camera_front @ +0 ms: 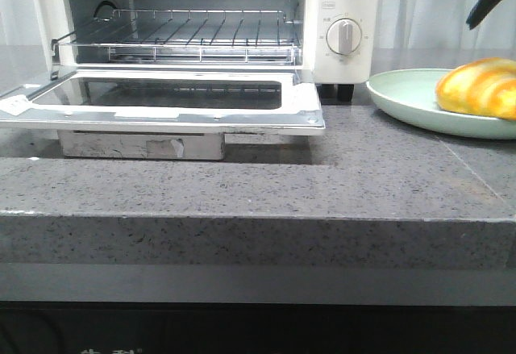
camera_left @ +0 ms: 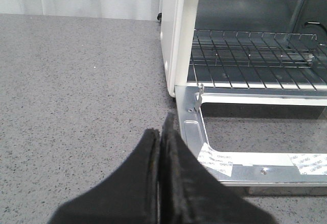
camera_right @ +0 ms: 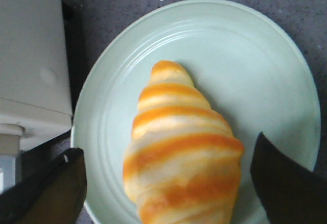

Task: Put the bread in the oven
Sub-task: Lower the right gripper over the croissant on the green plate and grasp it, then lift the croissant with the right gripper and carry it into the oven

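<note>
The front view's right edge cuts off the bread (camera_front: 481, 87), its plate (camera_front: 411, 100) and the right gripper (camera_front: 490, 1).

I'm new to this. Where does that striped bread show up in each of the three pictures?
Front view: the bread lies on the green plate at the right edge.
Left wrist view: not in it.
Right wrist view: bread fills the middle, on the plate.
Shared landmark: the white oven.

A pale green plate (camera_front: 411, 100) rests on the speckled grey countertop (camera_front: 242, 185), white curtain (camera_front: 419, 7) behind
</note>
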You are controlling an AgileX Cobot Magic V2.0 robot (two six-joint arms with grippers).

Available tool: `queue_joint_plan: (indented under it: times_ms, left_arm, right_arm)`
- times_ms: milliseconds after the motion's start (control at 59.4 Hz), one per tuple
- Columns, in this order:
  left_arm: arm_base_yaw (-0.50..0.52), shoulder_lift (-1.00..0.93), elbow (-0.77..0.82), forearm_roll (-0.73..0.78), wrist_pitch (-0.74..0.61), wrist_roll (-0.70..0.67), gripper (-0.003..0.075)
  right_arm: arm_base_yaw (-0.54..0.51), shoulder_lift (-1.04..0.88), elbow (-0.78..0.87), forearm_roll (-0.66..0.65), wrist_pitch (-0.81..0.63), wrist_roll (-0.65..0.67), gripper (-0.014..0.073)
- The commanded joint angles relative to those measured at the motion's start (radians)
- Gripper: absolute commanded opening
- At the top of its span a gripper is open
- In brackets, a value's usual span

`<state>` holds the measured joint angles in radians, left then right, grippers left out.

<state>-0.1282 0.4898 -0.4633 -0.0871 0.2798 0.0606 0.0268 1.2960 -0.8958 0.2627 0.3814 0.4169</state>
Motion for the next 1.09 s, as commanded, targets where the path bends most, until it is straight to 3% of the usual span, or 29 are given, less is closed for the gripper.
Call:
queue_joint_plan:
  times_ms: [0,454,572,740,841,925,1077]
  left_arm:
    - [0.004,0.001,-0.027,-0.004,-0.069,-0.003,-0.002]
    - [0.004,0.001,-0.027,-0.004,-0.069,-0.003,-0.002]
    - [0.004,0.001,-0.027,-0.004,-0.069,-0.003,-0.002]
    - [0.004,0.001,-0.027,-0.004,-0.069,-0.003,-0.002]
    - [0.004,0.001,-0.027,-0.004,-0.069,-0.003,-0.002]
    - [0.004,0.001,-0.027,-0.004,-0.069,-0.003,-0.002]
    - [0.004,0.001,-0.027,-0.004,-0.069,-0.003,-0.002]
  right_arm:
    - [-0.023,0.01,-0.047,0.005,-0.034,-0.004,0.0661]
    - [-0.015,0.076,-0.091,0.009,0.033,-0.033,0.0652]
    - [-0.015,0.076,-0.091,0.012,0.033,-0.033,0.0538]
    - [-0.015,0.076,-0.091,0.033,0.031,-0.033,0.0234]
    - [-0.015,0.076,-0.091,0.062,0.024,-0.033,0.0111]
    - [-0.015,0.072,-0.091,0.068,0.023,-0.033,0.0063]
    - [-0.015,0.035,-0.091,0.081,0.027,-0.033,0.0055]
